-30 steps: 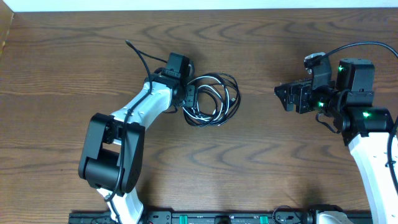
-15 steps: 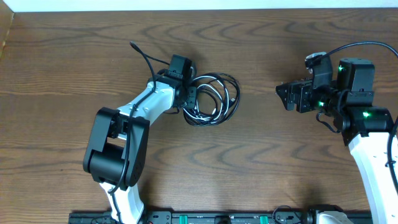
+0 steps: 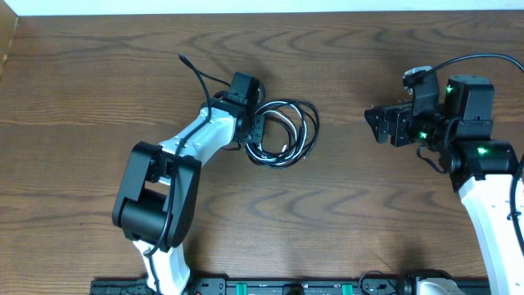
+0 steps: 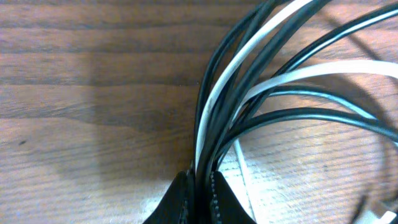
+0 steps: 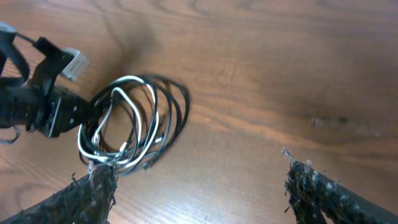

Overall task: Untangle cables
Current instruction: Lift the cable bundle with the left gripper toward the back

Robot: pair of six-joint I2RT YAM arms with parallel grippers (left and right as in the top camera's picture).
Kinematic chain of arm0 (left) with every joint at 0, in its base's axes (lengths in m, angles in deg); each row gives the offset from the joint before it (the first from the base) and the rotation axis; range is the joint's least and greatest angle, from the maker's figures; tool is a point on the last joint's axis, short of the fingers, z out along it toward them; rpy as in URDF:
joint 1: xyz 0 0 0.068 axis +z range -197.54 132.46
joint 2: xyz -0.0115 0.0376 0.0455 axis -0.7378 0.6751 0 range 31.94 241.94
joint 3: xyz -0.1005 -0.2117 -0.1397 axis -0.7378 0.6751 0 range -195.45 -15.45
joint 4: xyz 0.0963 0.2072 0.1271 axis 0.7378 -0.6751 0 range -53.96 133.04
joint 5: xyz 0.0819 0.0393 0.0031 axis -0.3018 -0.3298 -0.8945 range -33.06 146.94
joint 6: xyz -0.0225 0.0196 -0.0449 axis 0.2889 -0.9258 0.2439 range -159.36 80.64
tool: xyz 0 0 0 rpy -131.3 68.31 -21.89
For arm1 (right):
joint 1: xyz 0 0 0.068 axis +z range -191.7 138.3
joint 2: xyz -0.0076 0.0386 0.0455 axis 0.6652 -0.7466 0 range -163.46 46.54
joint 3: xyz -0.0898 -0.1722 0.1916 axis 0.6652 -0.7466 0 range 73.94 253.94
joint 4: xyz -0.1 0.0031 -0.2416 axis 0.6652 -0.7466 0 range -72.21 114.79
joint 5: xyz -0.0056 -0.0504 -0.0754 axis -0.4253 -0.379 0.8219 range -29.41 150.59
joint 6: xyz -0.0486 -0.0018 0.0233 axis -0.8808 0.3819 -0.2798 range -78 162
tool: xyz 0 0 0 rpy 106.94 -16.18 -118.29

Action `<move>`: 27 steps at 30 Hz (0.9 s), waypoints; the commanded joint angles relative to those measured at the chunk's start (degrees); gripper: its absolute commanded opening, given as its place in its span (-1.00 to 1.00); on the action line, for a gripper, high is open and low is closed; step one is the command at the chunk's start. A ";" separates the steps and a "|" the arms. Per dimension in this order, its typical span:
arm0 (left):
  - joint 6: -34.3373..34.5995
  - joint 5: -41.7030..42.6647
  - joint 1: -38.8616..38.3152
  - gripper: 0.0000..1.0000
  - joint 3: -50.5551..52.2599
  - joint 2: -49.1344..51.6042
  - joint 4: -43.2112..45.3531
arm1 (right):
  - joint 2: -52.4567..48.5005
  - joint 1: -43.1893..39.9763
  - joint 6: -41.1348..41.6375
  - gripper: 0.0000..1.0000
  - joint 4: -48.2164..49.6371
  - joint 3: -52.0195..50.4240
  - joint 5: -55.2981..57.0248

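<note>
The left tool (image 4: 200,190) is closed, its two dark fingertips pinching a bunch of strands of the cables (image 4: 205,124) right where black and white cords run side by side. From that pinch the strands fan up and to the right, low over the wood, the white ones bright among the black. Seen from overhead, this tool grips the left edge of the bundle, which lies as a loose, overlapping coil on the table (image 3: 368,221), near the centre and towards the far side. The left arm (image 3: 192,143) reaches to it from the near left. The right tool (image 5: 196,177) stands open with its fingers spread wide and nothing between them. It hangs over the right side of the table, well apart from the coil and facing it.
</note>
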 commanded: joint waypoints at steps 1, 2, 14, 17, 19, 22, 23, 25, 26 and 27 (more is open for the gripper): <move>4.26 -0.50 -0.07 -0.85 -2.97 -9.11 0.37 | -0.15 0.50 2.51 0.70 1.64 1.22 0.24; 5.35 -0.50 -0.07 -0.85 -3.02 -10.82 0.79 | -0.15 0.50 3.10 0.70 2.05 1.22 0.22; 19.26 -0.50 -0.07 -0.85 -3.02 -31.43 7.96 | -0.15 0.50 5.92 0.63 9.51 1.22 -5.68; 24.09 -0.48 -0.07 -0.85 -3.02 -32.63 9.86 | -0.15 0.50 6.43 0.62 10.67 1.22 -6.21; 27.67 -0.48 -0.07 -0.85 -3.02 -32.96 11.96 | -0.15 0.50 6.99 0.61 11.08 1.22 -6.21; 35.85 -0.48 -0.07 -0.85 -3.02 -33.00 17.42 | -0.15 0.50 8.59 0.59 11.91 1.22 -6.54; 37.81 -0.48 -0.07 -0.85 -3.02 -33.00 18.32 | -0.15 0.50 9.16 0.59 12.20 1.22 -6.91; 42.07 -0.46 -0.07 -0.85 -3.02 -33.00 19.87 | -0.17 0.55 9.86 0.57 12.94 1.22 -8.35; 43.89 -0.44 -0.07 -0.85 -3.02 -33.00 20.17 | -0.17 0.66 10.03 0.57 13.29 1.22 -9.03; 45.53 0.00 -0.07 -0.85 -3.02 -33.00 20.39 | -0.15 0.87 10.19 0.56 13.64 1.22 -9.35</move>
